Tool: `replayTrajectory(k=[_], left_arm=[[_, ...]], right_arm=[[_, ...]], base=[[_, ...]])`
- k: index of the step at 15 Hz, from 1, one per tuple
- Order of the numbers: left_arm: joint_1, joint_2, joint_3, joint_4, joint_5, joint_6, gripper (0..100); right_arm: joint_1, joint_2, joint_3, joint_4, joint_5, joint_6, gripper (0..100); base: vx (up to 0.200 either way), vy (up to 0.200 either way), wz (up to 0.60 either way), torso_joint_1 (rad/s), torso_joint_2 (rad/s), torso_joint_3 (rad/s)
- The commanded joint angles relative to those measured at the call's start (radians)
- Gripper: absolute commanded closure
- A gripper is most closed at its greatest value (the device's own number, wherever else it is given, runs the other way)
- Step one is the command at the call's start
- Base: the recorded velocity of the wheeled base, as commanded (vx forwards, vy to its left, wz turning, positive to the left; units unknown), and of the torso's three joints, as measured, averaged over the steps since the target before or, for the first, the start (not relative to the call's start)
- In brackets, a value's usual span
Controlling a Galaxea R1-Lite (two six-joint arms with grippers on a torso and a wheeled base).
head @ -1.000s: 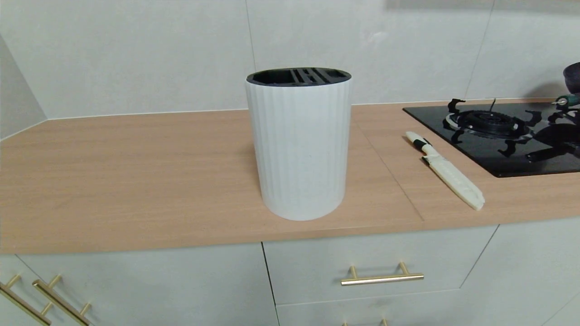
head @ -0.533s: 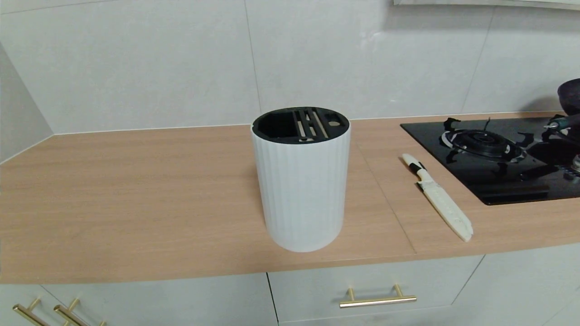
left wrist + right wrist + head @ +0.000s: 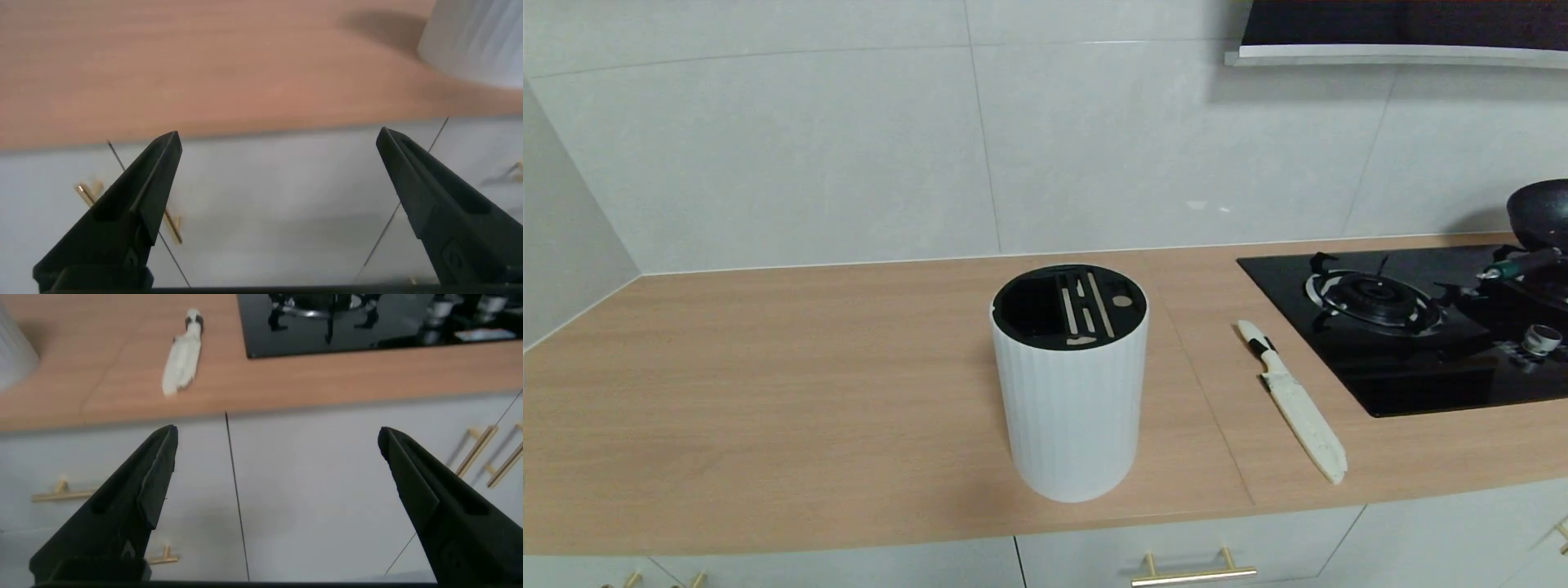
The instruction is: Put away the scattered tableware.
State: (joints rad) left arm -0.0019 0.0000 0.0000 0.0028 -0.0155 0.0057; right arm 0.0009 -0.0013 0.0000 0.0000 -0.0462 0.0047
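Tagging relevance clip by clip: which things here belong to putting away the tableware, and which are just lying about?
Job: knife, flat on the counter; white slotted holder, upright, apart from it.
Not the job: gas hob; dark pan at the right edge; drawer handle.

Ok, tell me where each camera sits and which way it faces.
Head view: on the head, looking forward and down at the countertop, knife holder, knife and hob.
Left wrist view: on the left wrist, facing cabinet fronts below the countertop; open left fingers in front.
Right wrist view: on the right wrist, facing the countertop's edge; open right fingers in front.
Shared: head and right wrist views both show knife and hob.
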Motion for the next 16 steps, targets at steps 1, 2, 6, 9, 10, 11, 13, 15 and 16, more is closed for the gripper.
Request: replayTrajectory(k=[1, 2, 6, 9, 10, 11, 13, 15, 16], left_arm=[[-0.001, 0.000, 0.000, 0.000, 0.000, 0.000, 0], [-0.001, 0.000, 0.000, 0.000, 0.000, 0.000, 0], [-0.001, 0.000, 0.000, 0.000, 0.000, 0.000, 0], [-0.001, 0.000, 0.000, 0.000, 0.000, 0.000, 0], [-0.001, 0.000, 0.000, 0.000, 0.000, 0.000, 0], [-0.001, 0.000, 0.000, 0.000, 0.000, 0.000, 0], [-0.001, 0.000, 0.000, 0.000, 0.000, 0.000, 0], [-0.001, 0.000, 0.000, 0.000, 0.000, 0.000, 0], [-0.001, 0.000, 0.000, 0.000, 0.000, -0.001, 0]], right_arm=[[0.001, 0.001, 0.000, 0.000, 0.000, 0.000, 0], [0.001, 0.001, 0.000, 0.000, 0.000, 0.000, 0], [0.001, 0.001, 0.000, 0.000, 0.000, 0.000, 0], [0.001, 0.001, 0.000, 0.000, 0.000, -0.002, 0], [0.001, 0.001, 0.000, 0.000, 0.000, -0.002, 0], [0.001, 0.001, 0.000, 0.000, 0.000, 0.000, 0], [0.001, 0.001, 0.000, 0.000, 0.000, 0.000, 0], [0.001, 0.001, 0.000, 0.000, 0.000, 0.001, 0], [0.001, 0.001, 0.000, 0.000, -0.001, 0.001, 0]], base=[[0.000, 0.000, 0.00, 0.256, -0.54, -0.290], [0.000, 0.000, 0.00, 0.256, -0.54, -0.286], [0.000, 0.000, 0.00, 0.274, -0.56, -0.296], [0.000, 0.000, 0.00, 0.287, -0.60, -0.317], [0.000, 0.000, 0.00, 0.251, -0.52, -0.266], [0.000, 0.000, 0.00, 0.227, -0.45, -0.232], [0.000, 0.000, 0.00, 0.202, -0.41, -0.210], [0.000, 0.000, 0.00, 0.137, -0.29, -0.144], [0.000, 0.000, 0.00, 0.000, 0.00, 0.000]])
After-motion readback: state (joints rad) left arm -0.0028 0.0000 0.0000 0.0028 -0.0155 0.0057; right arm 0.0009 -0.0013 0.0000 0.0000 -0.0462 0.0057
